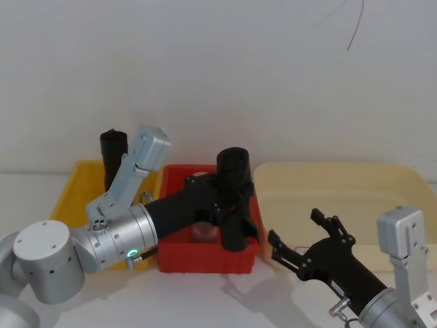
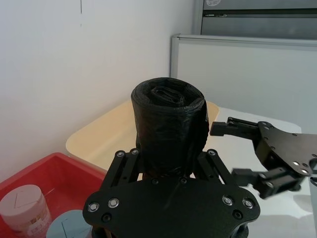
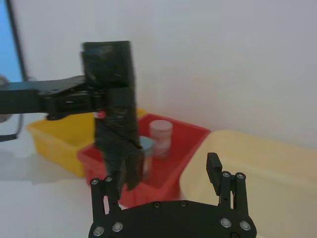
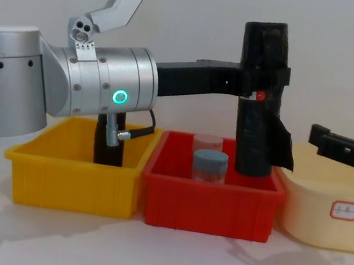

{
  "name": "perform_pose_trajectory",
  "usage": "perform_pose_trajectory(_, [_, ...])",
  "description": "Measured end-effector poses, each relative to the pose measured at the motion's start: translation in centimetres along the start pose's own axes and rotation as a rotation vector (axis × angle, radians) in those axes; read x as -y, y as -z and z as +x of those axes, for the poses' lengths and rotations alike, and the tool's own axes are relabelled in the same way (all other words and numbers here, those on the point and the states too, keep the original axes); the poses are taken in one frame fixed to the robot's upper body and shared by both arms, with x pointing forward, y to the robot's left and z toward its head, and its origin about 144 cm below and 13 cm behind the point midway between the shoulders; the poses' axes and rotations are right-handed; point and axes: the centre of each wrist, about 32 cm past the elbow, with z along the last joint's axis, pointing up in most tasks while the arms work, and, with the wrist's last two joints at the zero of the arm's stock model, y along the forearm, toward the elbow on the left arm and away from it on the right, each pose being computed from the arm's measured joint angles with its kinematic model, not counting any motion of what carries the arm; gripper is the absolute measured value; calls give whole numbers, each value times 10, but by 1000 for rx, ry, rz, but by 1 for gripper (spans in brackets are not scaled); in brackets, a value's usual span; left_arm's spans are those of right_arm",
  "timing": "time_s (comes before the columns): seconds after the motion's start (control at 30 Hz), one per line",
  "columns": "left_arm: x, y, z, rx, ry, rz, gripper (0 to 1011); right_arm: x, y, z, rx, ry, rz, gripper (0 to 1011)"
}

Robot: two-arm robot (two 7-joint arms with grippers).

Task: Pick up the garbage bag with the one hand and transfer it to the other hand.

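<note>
The garbage bag (image 1: pixel 234 167) is a thick black roll held upright over the red bin (image 1: pixel 205 263). My left gripper (image 1: pixel 232 201), on a silver wrist with a green ring light, is shut on it at mid-height. From the side, the garbage bag (image 4: pixel 256 123) has its lower end near the bin's rim and a loose flap hanging on its right. The left gripper (image 4: pixel 261 81) clamps it by the band. My right gripper (image 1: pixel 295 227) stands open, lower and to the right of the roll, in front of the cream bin, apart from the bag. The right gripper (image 2: pixel 228 151) has nothing between its fingers.
The red bin (image 4: pixel 210 201) holds a blue-lidded jar (image 4: pixel 210 165) and a clear jar (image 4: pixel 208 143). A yellow bin (image 4: pixel 73 184) on the left holds a slimmer black roll (image 1: pixel 113 154). A cream bin (image 4: pixel 328 216) stands on the right. A white wall is close behind.
</note>
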Motion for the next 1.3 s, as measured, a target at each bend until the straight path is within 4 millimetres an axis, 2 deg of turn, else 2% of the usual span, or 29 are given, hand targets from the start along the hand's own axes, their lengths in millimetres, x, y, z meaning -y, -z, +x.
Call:
perform_pose_trajectory(0.57, [0,0,0,1,0,1,393,-7,-1,2,-5,-164,-15,1000])
perform_pose_trajectory(1.0, [0,0,0,0,0,1,393,-16,7,5,-34,-151,-41,1000])
perform_pose_trajectory(1.3, [0,0,0,0,0,1,393,-28,16,9,-62,-131,-58,1000])
